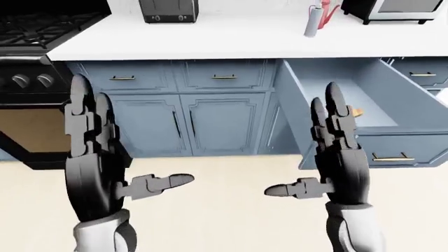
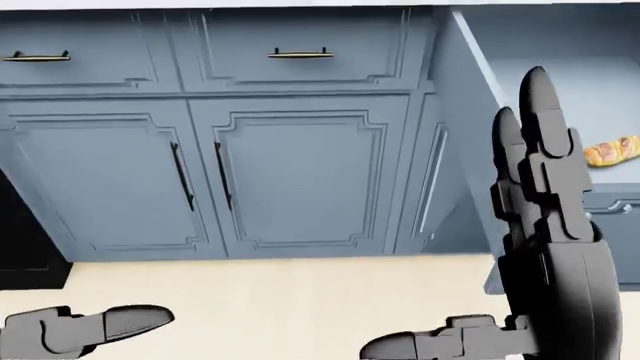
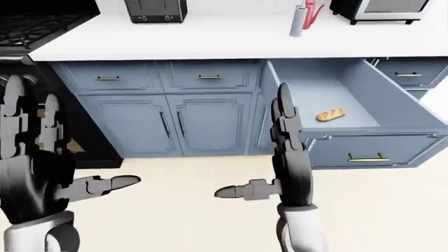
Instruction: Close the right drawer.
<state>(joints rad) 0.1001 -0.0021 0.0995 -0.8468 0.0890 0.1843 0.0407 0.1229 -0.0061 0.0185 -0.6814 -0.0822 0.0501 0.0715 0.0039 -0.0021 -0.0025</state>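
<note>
Standing upright with fingers spread, each robot hand, left [image 1: 94, 173] and right [image 1: 341, 168], hovers short of the open right drawer [image 3: 357, 107].

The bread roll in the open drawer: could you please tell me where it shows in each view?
Left-eye view: bread roll right of centre, mostly hidden behind the right hand.
Head view: far right edge, beside the raised fingers.
Right-eye view: clear, right of centre, on the drawer floor.
Shared landmark: the open drawer's left wall.

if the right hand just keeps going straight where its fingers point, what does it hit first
Probably the open drawer: the right hand stands open, fingers up, at its left front corner, so the side wall or front panel comes first. Depth is unclear; it may still be short of it.
</note>
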